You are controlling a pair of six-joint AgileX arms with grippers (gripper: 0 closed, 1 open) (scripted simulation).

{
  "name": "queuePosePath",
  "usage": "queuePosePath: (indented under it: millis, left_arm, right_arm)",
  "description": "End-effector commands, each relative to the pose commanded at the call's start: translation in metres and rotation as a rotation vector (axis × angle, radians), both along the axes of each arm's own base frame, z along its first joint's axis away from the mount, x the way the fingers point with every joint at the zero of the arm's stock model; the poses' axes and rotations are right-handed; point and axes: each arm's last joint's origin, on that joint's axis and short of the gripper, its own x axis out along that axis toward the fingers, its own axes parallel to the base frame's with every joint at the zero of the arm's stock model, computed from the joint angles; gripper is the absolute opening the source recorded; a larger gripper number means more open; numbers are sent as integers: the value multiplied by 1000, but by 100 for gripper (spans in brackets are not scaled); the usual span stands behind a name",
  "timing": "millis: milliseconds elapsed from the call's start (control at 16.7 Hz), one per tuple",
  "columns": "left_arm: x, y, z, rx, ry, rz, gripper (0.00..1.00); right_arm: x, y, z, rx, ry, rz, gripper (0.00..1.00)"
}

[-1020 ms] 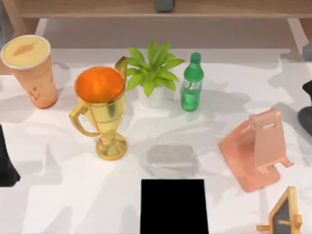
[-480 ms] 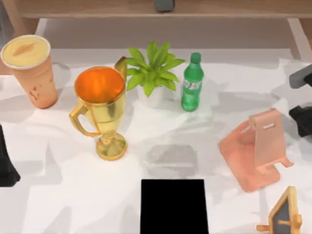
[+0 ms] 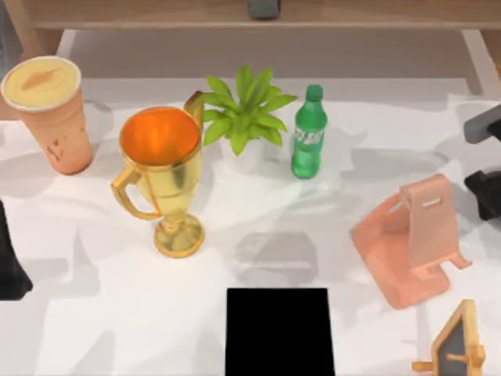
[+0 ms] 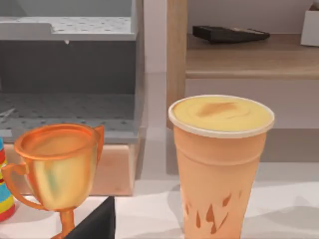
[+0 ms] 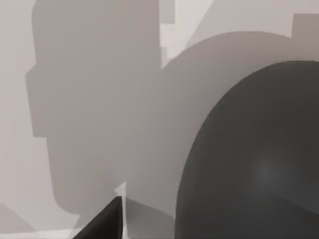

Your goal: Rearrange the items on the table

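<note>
Orange cup [image 3: 47,110] upright ahead of left pincer [image 3: 11,262], untouched. Dark grey rounded form [image 5: 259,164], perhaps the computer mouse, right beside right pincer [image 3: 485,192]. Grip unreadable on both. Rearranging of table [image 3: 94,329] seemingly barely begun.

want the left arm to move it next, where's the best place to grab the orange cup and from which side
Probably around the orange cup body, below its cream lid. It stands upright and tapers downward, and the wide lid overhangs, so a top grasp looks poor. Come in level from the table's left edge, where the left gripper sits; the gold trophy crowds the other side.
</note>
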Motion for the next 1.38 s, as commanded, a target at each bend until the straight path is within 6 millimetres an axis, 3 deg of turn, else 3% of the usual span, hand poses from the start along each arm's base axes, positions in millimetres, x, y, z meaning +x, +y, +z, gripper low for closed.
queuePosePath:
  millis: [600,1080,1380]
  left_arm:
    - [0,0,0,0,0,0,100]
    - [0,0,0,0,0,0,100]
    - [0,0,0,0,0,0,100]
  right_arm:
    - [0,0,0,0,0,0,2]
    - [0,0,0,0,0,0,0]
    - [4,1,34,18,-25,-6,0]
